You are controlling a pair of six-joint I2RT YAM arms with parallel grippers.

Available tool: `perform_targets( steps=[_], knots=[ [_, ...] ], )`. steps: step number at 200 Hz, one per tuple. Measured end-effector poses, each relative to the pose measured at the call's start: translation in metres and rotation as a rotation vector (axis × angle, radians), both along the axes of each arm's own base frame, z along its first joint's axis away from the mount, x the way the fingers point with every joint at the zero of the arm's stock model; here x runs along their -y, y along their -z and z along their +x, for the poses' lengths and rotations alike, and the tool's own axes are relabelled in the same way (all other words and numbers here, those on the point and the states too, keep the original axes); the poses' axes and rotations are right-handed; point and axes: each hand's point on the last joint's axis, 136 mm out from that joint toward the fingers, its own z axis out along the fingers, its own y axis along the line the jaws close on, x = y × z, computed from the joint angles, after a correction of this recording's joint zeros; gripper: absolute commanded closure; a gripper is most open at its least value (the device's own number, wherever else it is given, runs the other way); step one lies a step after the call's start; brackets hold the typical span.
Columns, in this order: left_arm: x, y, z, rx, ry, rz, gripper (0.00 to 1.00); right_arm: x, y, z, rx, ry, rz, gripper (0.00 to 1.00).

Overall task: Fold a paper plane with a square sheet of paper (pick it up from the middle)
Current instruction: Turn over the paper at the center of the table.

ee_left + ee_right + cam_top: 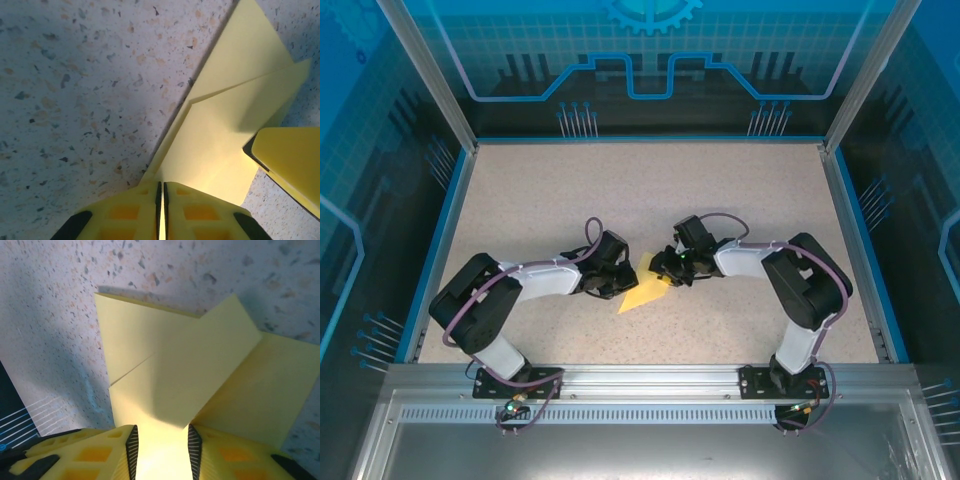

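The pale-yellow sheet of paper [638, 296] lies folded into a pointed paper plane shape in the middle of the table, its tip towards the near left. My left gripper [619, 282] is at its left side. In the left wrist view this gripper [161, 184] is shut on the edge of the paper [215, 145], which runs into the slit between the jaws. My right gripper [671, 271] is at the paper's right end. In the right wrist view it [162, 440] stands open, with the raised layers of the paper [190, 365] between its pads. One right finger [290, 155] shows beside the paper.
The speckled table [620, 190] has a blue rim [437, 240] on its left, right and far sides. Metal frame posts [430, 75] rise at the back corners. An aluminium rail [640, 385] carries both arm bases at the near edge.
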Motion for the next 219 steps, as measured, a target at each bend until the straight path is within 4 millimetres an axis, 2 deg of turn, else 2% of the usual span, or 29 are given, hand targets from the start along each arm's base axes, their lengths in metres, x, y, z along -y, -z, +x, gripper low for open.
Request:
perform_targets(
  steps=[31, 87, 126, 219],
  knots=[
    [0.0, 0.0, -0.001, -0.004, -0.003, 0.001, 0.85, -0.007, 0.001, 0.005, 0.022, -0.006, 0.028, 0.72],
    [-0.007, -0.006, 0.003, 0.002, -0.027, -0.005, 0.78, -0.024, -0.007, 0.013, 0.081, -0.031, 0.092, 0.72],
    [-0.015, -0.016, 0.011, 0.023, -0.056, -0.02, 0.77, -0.025, -0.008, 0.015, 0.085, -0.017, 0.1, 0.72],
    [-0.017, -0.017, 0.013, 0.023, -0.064, -0.025, 0.76, -0.024, -0.001, 0.017, 0.076, -0.006, 0.093, 0.73]
  ],
)
